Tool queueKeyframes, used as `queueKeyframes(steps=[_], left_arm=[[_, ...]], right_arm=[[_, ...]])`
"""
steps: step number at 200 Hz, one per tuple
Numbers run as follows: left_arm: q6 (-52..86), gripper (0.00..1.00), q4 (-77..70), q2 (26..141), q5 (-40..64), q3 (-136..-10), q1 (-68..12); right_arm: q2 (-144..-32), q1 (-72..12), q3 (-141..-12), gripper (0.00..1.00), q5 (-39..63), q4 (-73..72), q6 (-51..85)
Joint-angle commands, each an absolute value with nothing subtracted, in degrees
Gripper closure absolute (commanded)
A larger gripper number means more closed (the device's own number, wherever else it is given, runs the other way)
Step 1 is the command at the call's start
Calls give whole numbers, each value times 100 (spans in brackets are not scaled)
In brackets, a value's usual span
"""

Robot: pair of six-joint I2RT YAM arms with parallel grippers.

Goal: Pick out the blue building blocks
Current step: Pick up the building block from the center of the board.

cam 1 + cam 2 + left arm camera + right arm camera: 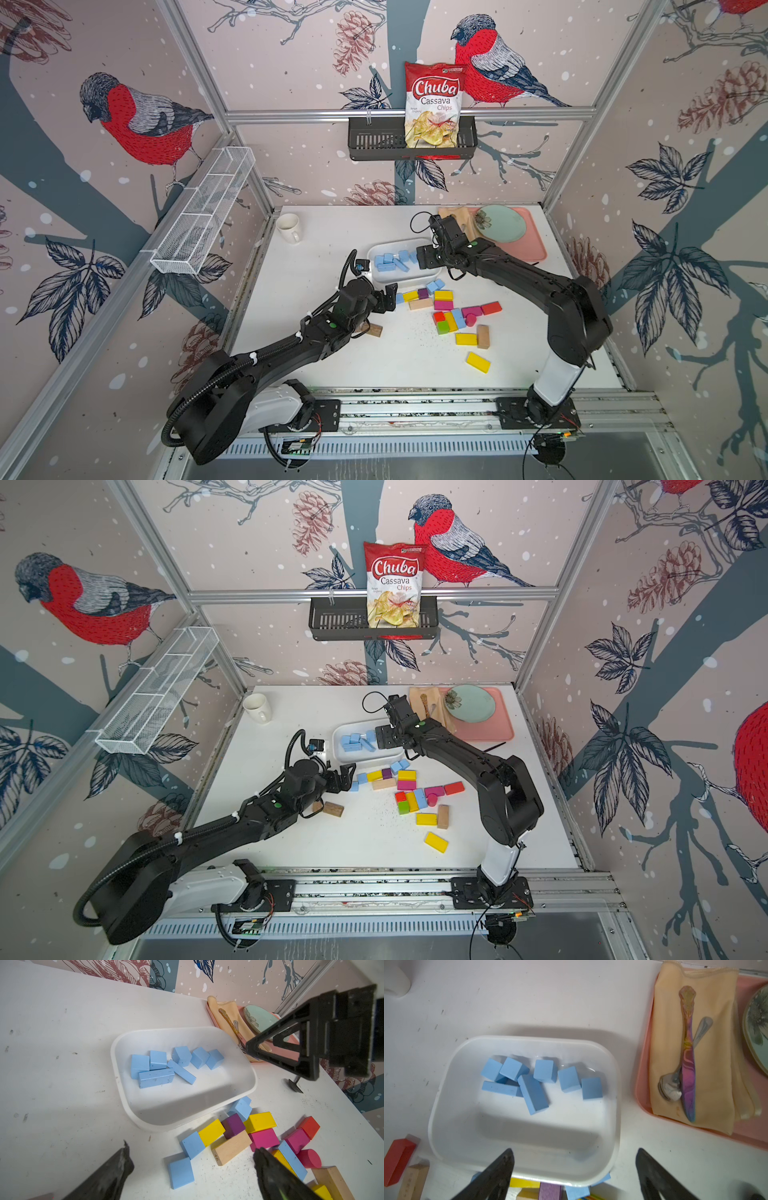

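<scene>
1. Seven blue building blocks point(533, 1093) in white tub point(430, 1126), 11 o'clock of mixed pile point(443, 296); more loose there.
2. Left gripper point(191, 1147): fingers spread, empty, pile's 9 o'clock.
3. Right gripper point(574, 1150): fingers spread, empty, above tub.

Several blue building blocks point(356, 742) lie in the white tub point(368, 759).

A robot test cell is shown: a white surface point(332, 357) is enclosed by an aluminium frame point(291, 115) and bird-printed wall panels point(137, 124), with a left arm point(286, 353) and right arm point(519, 274) bolted to a rail point(415, 409)
</scene>
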State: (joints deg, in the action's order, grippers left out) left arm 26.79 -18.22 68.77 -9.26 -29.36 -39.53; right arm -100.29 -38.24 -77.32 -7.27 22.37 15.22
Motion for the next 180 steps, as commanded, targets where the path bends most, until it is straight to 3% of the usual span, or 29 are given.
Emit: queueKeyframes(steps=[1, 75, 180], left_arm=[[2691, 5, -2148, 6895, -897, -2944, -3955], [2501, 4, -2310, 6785, -577, -2883, -3956], [2268, 3, -2440, 6689, -247, -2843, -3955]], right_arm=[[-9744, -3849, -7366, 7, -870, 2125, 1640], [-9404, -3953, -6451, 7, -615, 2026, 1295], [-10025, -4096, -6464, 32, -789, 1986, 1127]])
